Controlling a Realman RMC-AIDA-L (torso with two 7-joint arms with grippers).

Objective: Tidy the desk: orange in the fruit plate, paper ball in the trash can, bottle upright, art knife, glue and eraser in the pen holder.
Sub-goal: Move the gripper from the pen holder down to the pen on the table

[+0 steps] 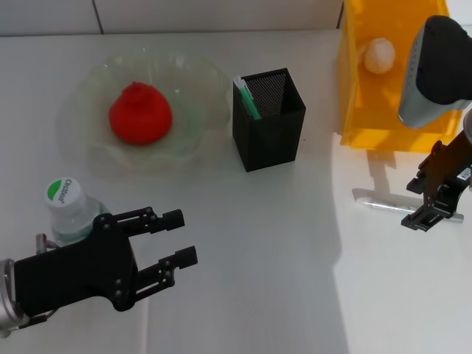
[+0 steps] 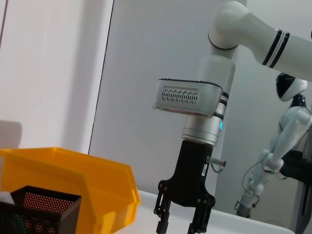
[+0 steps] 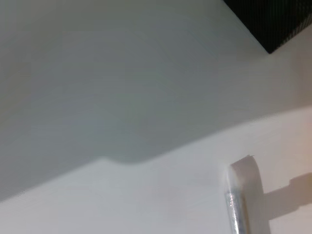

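Observation:
The orange lies in the fruit plate at the back left. Inside the yellow trash can at the back right sits the paper ball. The bottle stands upright at the front left, just behind my left gripper, which is open and holds nothing. A green-and-white stick, likely the glue, pokes out of the black pen holder. The silvery art knife lies flat on the table. My right gripper hangs open over its right end. The eraser is out of view.
The trash can and the pen holder also show in the left wrist view, with the right arm beyond them. A corner of the pen holder appears in the right wrist view. A white wall backs the table.

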